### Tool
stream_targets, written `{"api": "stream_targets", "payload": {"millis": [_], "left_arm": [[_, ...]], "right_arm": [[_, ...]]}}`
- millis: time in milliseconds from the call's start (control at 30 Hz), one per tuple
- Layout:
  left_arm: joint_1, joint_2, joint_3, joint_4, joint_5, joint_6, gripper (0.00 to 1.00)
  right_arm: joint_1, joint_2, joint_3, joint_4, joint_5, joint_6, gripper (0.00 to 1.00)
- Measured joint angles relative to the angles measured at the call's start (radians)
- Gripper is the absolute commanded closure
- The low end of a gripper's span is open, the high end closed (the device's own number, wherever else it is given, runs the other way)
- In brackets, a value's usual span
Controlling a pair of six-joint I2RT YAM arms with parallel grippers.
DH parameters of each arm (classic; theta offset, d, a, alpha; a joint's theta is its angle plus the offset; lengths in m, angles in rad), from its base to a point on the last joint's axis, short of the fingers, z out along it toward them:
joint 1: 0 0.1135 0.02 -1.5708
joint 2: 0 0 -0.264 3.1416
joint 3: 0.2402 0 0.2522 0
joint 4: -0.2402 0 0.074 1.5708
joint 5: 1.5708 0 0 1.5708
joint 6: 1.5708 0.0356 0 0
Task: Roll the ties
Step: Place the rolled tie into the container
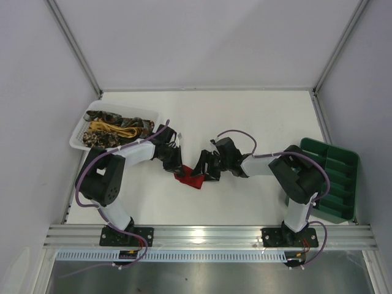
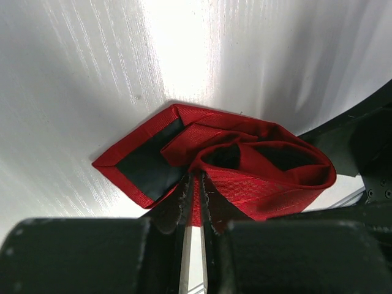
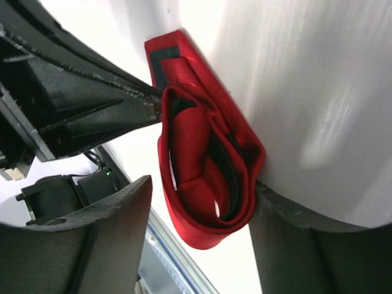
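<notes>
The red tie (image 1: 191,177) lies loosely rolled on the table between my two grippers. In the left wrist view the roll (image 2: 257,171) has its pointed end with dark backing (image 2: 147,162) lying flat to the left. My left gripper (image 2: 196,187) is shut on a fold of the red fabric at the roll's near side. In the right wrist view my right gripper (image 3: 202,208) is open and straddles the roll (image 3: 202,171); its right finger (image 3: 294,245) touches the roll and the left finger (image 3: 92,239) stands apart. Brown-gold and yellow ties (image 1: 116,127) lie in the basket.
The white mesh basket (image 1: 79,139) stands at the back left beside the left arm. The green compartment tray (image 1: 335,177) stands at the right edge. The left gripper's black body (image 3: 86,104) sits close to the roll in the right wrist view.
</notes>
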Motion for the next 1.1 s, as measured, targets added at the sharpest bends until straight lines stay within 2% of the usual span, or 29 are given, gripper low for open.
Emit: {"api": "stream_targets", "payload": {"millis": [133, 433, 600, 667, 733, 767, 833, 1100], "left_arm": [[0.000, 0.000, 0.000, 0.000, 0.000, 0.007, 0.88], [0.003, 0.010, 0.009, -0.001, 0.000, 0.016, 0.88], [0.003, 0.021, 0.029, -0.011, 0.000, 0.019, 0.88], [0.003, 0.024, 0.037, -0.014, 0.000, 0.021, 0.88], [0.003, 0.026, 0.046, -0.016, 0.000, 0.025, 0.88], [0.003, 0.026, 0.050, -0.016, 0.000, 0.026, 0.88], [0.003, 0.026, 0.056, -0.017, -0.001, 0.026, 0.88], [0.007, -0.003, 0.067, -0.026, -0.015, 0.024, 0.85]], "right_arm": [[-0.002, 0.015, 0.010, -0.001, 0.001, 0.003, 0.43], [-0.004, 0.043, 0.030, -0.003, -0.013, -0.003, 0.51], [-0.005, 0.048, 0.032, -0.003, -0.024, -0.010, 0.66], [-0.007, 0.049, 0.035, -0.003, -0.030, -0.012, 0.78], [-0.009, 0.050, 0.041, -0.004, -0.037, -0.014, 0.82], [-0.009, 0.051, 0.043, -0.005, -0.040, -0.014, 0.91], [-0.012, 0.054, 0.049, -0.011, -0.044, -0.016, 0.99], [-0.034, 0.054, 0.077, -0.086, -0.080, -0.036, 1.00]]}}
